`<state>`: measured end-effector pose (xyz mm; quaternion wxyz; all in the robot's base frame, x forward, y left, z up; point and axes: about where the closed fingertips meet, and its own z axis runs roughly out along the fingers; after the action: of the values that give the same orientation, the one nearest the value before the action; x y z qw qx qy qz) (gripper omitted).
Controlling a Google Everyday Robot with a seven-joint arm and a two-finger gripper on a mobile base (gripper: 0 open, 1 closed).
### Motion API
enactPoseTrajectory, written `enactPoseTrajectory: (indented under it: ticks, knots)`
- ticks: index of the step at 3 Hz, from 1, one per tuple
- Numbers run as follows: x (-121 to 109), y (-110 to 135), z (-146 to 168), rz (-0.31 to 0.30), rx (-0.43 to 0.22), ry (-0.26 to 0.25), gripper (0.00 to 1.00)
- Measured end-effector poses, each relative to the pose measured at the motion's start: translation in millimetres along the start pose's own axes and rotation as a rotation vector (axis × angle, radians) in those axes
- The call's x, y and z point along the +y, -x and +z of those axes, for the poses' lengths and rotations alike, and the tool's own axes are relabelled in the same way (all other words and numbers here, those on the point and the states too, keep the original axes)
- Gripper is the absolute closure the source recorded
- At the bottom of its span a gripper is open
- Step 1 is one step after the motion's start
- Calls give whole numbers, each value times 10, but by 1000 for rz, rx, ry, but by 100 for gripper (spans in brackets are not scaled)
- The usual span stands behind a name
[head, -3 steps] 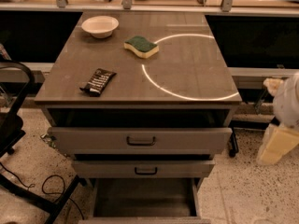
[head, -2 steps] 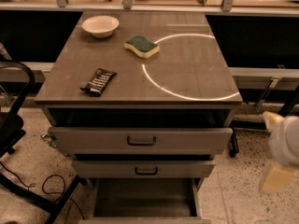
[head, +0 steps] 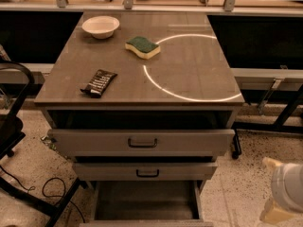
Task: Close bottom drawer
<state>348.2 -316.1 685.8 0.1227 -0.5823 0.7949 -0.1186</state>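
Note:
The bottom drawer (head: 147,200) is the lowest of the grey cabinet's three drawers. It is pulled out the farthest, its dark plain inside shows, and its front runs along the lower edge of the view. The middle drawer (head: 144,170) and the top drawer (head: 142,142) are each pulled out a little, both with small dark handles. My gripper (head: 277,205) is at the lower right corner, over the floor to the right of the cabinet and apart from all the drawers. Only its white and cream body shows.
On the cabinet top (head: 189,93) lie a white bowl (head: 100,26), a green and yellow sponge (head: 142,46) and a black packet (head: 98,82). A black chair (head: 12,122) and a floor cable (head: 52,188) are at the left. Dark metal legs (head: 284,112) stand at the right.
My arm has moved down along the right edge, from level with the top drawer to the lower right corner. The drawers have not moved.

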Motion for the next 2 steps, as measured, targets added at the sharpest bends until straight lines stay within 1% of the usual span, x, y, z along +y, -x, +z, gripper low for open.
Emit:
enactPoseTrajectory:
  ticks: [1,2]
  knots:
    - [42,-13,36,2,-1,2,24]
    - [-9,229,-190,-53,14,-77,0]
